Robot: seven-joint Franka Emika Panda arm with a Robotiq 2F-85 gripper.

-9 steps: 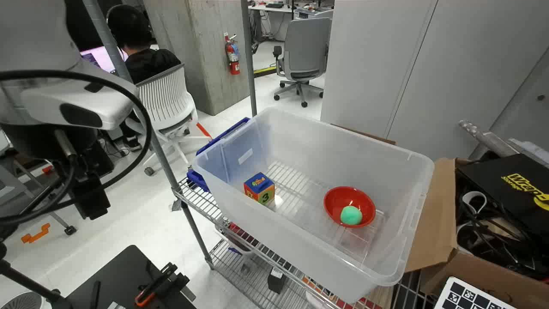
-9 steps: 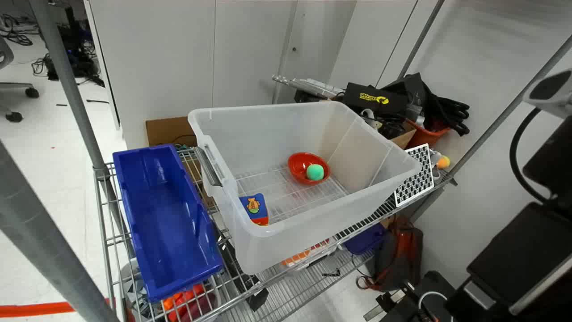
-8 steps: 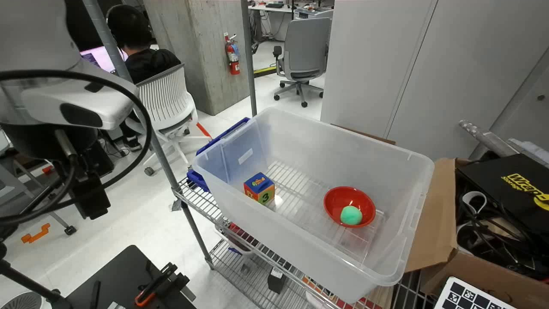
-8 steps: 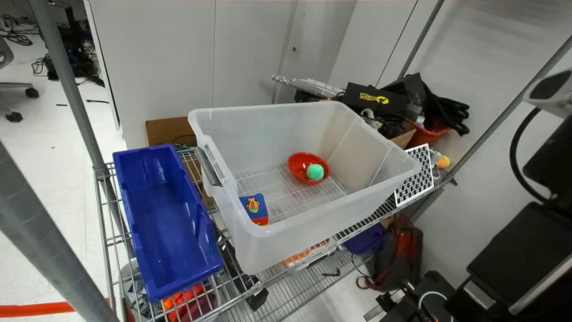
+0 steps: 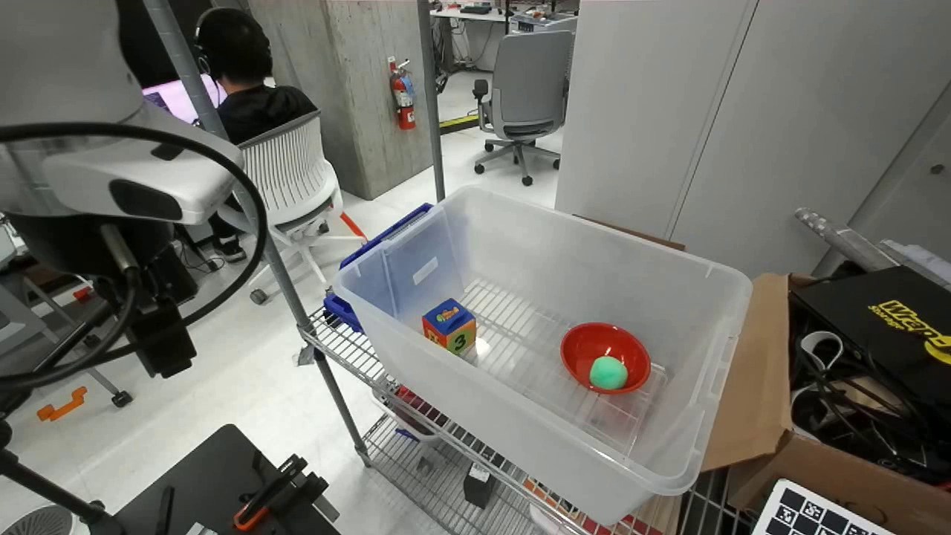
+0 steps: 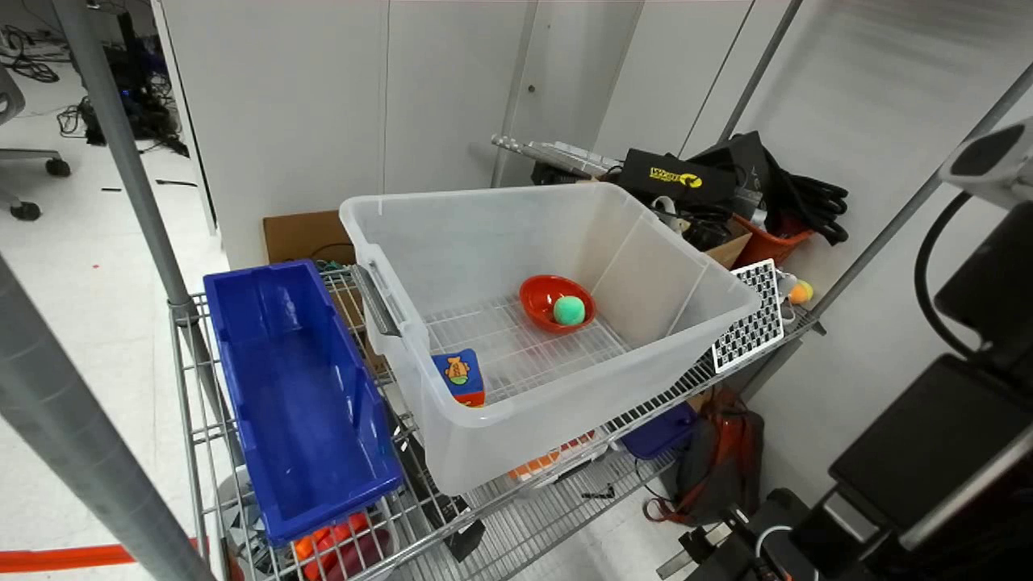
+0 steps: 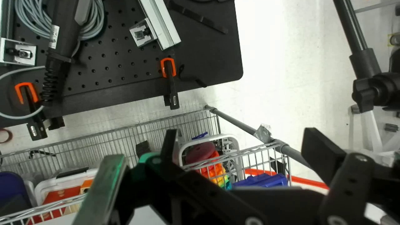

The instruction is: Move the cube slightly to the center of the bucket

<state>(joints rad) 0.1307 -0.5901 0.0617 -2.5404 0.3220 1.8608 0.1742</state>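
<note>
Pale floor (image 5: pixel 245 386) spreads under this part of the room, with tall grey panels (image 5: pixel 654 104) behind, a fire extinguisher (image 5: pixel 403 96) on a concrete pillar (image 5: pixel 364 89), and a person in black (image 5: pixel 260 111) sitting in a white chair (image 5: pixel 286 174), back turned. Nearer, a wire shelf (image 5: pixel 345 343) carries a big translucent plastic bin (image 5: pixel 609 253), and beside it a blue tray (image 6: pixel 303 387). I can see the number cube (image 5: pixel 449 327) inside the bin, resting on its bottom at the end next to the tray, near one long wall; whether it touches that wall I can't tell. Its top is blue with a little cartoon figure, and one side carries a dark 3 on green. Toward the opposite end, well apart from the cube, a red bowl (image 5: pixel 596 343) holds a green ball (image 5: pixel 609 373). Past that end stand a cardboard box (image 5: pixel 747 394), with a black box (image 5: pixel 854 312) lettered in yellow at its top, and a tilted black-and-white patterned board (image 6: pixel 750 315). Off to the side, apart from the bin in both exterior views, hangs the robot arm (image 5: pixel 141 171). Its end effector (image 7: pixel 242 140) is released: in the wrist view the two fingers (image 7: pixel 323 156) stand wide apart, with a few bright orange pieces (image 7: pixel 214 167) showing through the gap. Also in that view lies a black perforated tabletop (image 7: pixel 125 62), orange-and-black clamps (image 7: pixel 168 73) fixed along its edge.
</note>
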